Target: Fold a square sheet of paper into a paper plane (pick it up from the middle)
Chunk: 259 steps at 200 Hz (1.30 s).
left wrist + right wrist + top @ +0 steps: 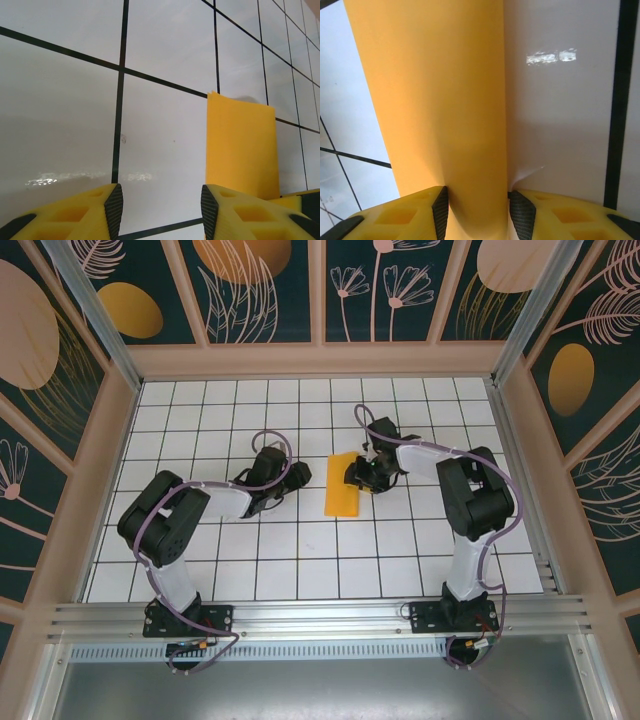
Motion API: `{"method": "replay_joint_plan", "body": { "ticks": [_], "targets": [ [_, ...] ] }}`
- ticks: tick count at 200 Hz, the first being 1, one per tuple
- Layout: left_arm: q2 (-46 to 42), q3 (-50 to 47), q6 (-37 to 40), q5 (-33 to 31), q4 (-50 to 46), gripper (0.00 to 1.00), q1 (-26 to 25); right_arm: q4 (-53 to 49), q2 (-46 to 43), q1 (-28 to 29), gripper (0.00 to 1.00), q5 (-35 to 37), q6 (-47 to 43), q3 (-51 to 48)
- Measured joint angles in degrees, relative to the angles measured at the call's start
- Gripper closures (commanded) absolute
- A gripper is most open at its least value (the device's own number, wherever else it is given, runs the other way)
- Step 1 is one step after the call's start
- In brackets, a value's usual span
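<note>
**Orange sheet lies as a narrow strip, right gripper clamped on it, left gripper spread beside it**

Orange-yellow, the sheet of paper (340,498) lies near the middle of the white tiled table (300,560) as a narrow, longish strip. Its long side runs roughly away from the arm bases. It sits between the 2 grippers, closer to the right one.

The right gripper (358,478) reaches in from the right and meets the strip at its right edge, toward the far end. In the right wrist view the paper (445,100) runs up and away from between the 2 fingers and fills the whole gap. The right gripper (477,212) has both dark pads (521,215) pressed against the paper, 1 on each side, so it is pinching the sheet. A darker band across the orange surface suggests that it bows there. A small pale streak of glare shows on the tile just beside the right-hand pad.

The left gripper (300,476) sits to the left of the strip, near it but apart. In the left wrist view the left gripper (160,210) has its yellow fingers spread. Bare white tile and a black grid line (120,100) show between its dark pads (114,207), and nothing is held. The paper (240,145) lies flat ahead and to the right. Its near end passes behind the right-hand finger, and I cannot tell whether that finger touches it.
</note>
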Motion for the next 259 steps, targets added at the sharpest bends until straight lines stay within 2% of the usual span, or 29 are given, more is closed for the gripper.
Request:
{"method": "replay_joint_plan", "body": {
  "ticks": [53,161,259],
  "targets": [
    [0.00,-0.66,0.02,1.60,3.45,0.53,0.00,-1.88,0.63,1.11,0.55,2.82,-0.04,1.33],
    [0.63,-0.85,-0.04,3.50,5.75,0.54,0.00,-4.63,1.92,1.20,0.55,3.43,0.37,3.48],
    [3.65,0.04,-0.26,8.04,7.15,0.55,0.00,-4.68,2.05,1.20,0.56,3.43,-0.92,3.43]
  ]
}}
